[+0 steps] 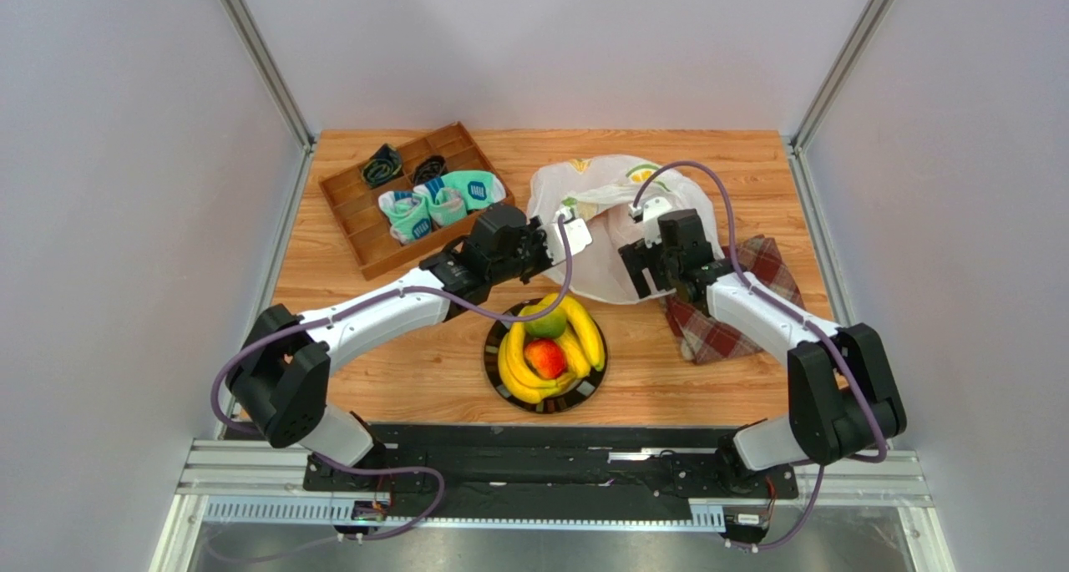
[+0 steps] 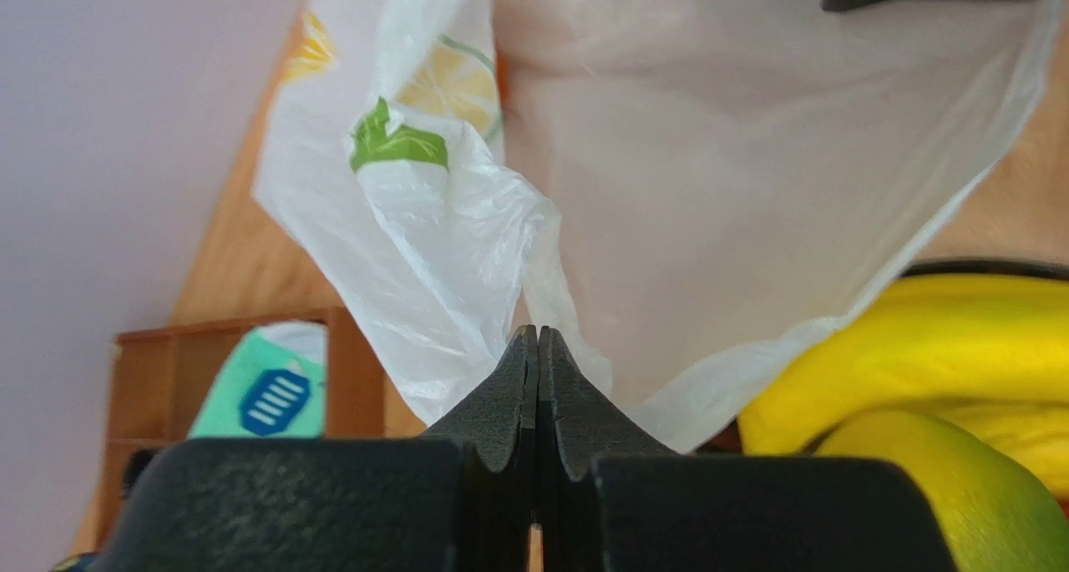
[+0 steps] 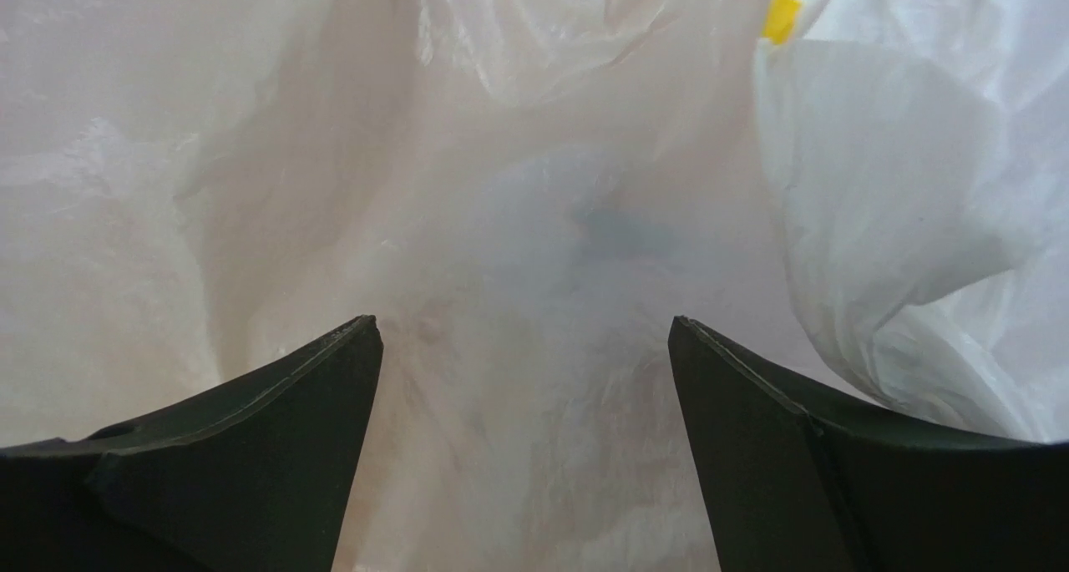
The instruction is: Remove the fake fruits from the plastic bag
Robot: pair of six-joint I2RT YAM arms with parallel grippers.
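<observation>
A: Where does the plastic bag lie?

B: At the far middle of the table, crumpled, its mouth turned toward the arms; the red plaid cloth lies at its right edge.

A: And the left gripper?

B: Pressed together on a fold of the bag's near rim; in its wrist view the fingertips meet with the thin film caught between them.

A: The right gripper?

B: Spread apart at the bag's mouth, holding nothing; its wrist view shows only white film between the two fingers.

A: The fake fruits?

B: Yellow bananas, a red one and a green one sit heaped on a dark plate just in front of the bag; whether the bag holds any more, I cannot tell.

A: Anything else?

B: A wooden tray of socks at the far left.
</observation>
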